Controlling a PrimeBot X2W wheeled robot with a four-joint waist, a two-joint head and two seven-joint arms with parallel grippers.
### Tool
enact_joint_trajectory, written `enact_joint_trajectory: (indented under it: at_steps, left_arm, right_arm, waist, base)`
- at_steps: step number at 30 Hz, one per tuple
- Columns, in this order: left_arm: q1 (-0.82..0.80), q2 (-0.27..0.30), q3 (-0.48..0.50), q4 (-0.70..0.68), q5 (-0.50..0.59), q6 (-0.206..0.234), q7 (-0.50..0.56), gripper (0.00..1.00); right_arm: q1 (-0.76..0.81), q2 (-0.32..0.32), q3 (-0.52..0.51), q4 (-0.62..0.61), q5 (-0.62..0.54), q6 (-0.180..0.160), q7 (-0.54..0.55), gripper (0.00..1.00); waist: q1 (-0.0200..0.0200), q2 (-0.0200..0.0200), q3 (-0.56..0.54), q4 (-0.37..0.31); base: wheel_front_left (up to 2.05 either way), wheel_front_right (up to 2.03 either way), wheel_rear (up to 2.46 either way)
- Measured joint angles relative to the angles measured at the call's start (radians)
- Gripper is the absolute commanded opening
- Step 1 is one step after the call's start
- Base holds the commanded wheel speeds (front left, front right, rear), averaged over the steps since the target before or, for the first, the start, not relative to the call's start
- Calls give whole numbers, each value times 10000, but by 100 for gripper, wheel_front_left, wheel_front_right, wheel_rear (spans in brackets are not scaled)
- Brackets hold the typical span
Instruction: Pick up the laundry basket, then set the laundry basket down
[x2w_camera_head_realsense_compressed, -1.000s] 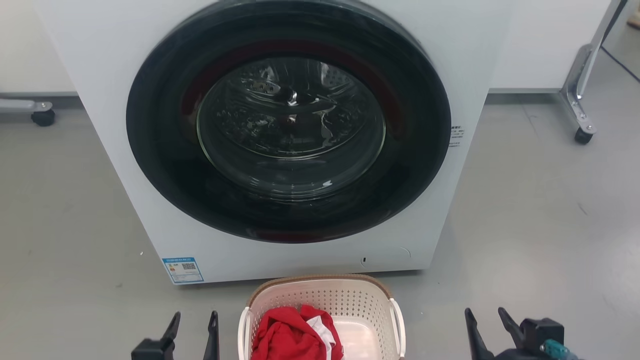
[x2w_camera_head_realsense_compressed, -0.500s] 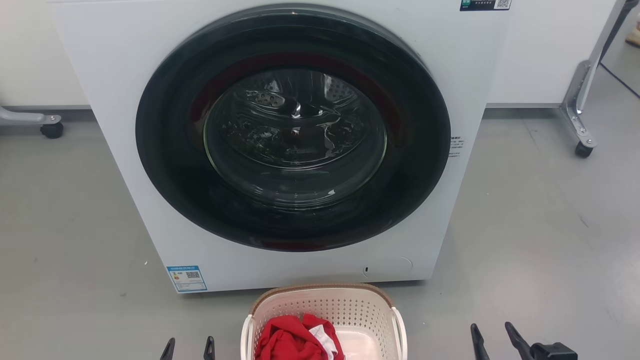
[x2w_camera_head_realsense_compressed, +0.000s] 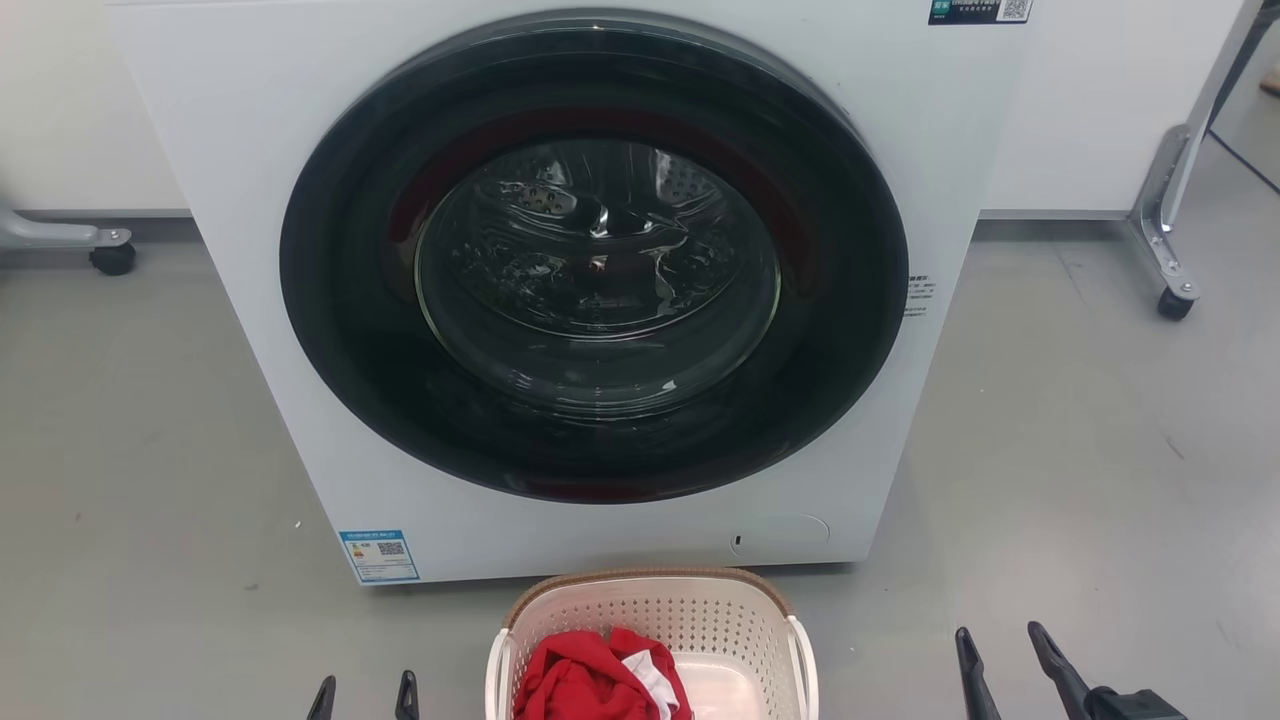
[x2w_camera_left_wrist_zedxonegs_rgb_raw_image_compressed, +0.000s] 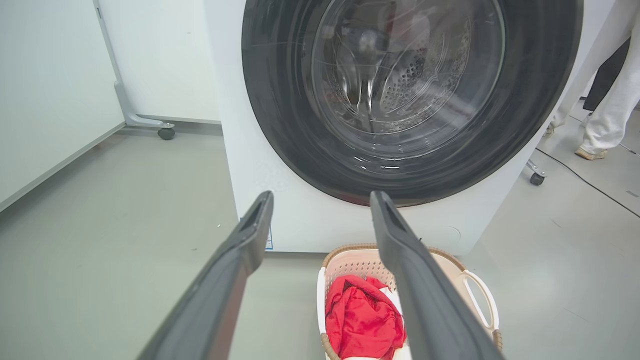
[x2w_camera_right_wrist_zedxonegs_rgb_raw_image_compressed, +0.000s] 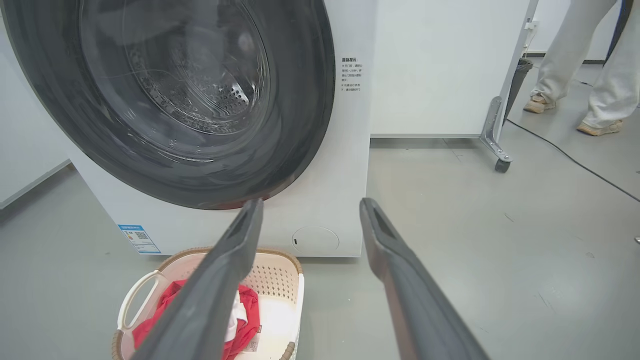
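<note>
Grey floor (x2w_camera_head_realsense_compressed: 1080, 450) is seen spreading wide on both sides of a white washing machine (x2w_camera_head_realsense_compressed: 230, 180), its round dark door (x2w_camera_head_realsense_compressed: 590, 260) shut. Open room is on offer left and right, bounded at the far left by a caster (x2w_camera_head_realsense_compressed: 112, 258) and at the far right by a wheeled metal leg (x2w_camera_head_realsense_compressed: 1165, 230). Beyond that leg, in the right wrist view, a person's legs (x2w_camera_right_wrist_zedxonegs_rgb_raw_image_compressed: 570, 50) are seen, and a dark cable (x2w_camera_right_wrist_zedxonegs_rgb_raw_image_compressed: 560, 149) is laid across the floor.

The laundry basket (x2w_camera_head_realsense_compressed: 650, 620) is set on the floor just before the machine's base, its brown rim toward the machine. A red garment (x2w_camera_head_realsense_compressed: 585, 685) with some white cloth is heaped in its left half.

The left end effector (x2w_camera_head_realsense_compressed: 364, 700) is held low on the basket's left, fingers spread apart, with nothing gripped or touched. The right end effector (x2w_camera_head_realsense_compressed: 1002, 645) is held further out on the basket's right, fingers likewise parted and empty. Bare floor is seen between each and the basket's white handles.
</note>
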Motion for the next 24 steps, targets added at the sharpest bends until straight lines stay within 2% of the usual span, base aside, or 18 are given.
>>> enact_joint_trajectory:
  at_steps: [24]
  left_arm:
    - [68,-102,222,-286,257,6,17,100]
  right_arm:
    - [615,318,-871,-938,-844,0,-2,100]
  waist:
    - [0,0,117,-14]
  base:
    - [0,0,0]
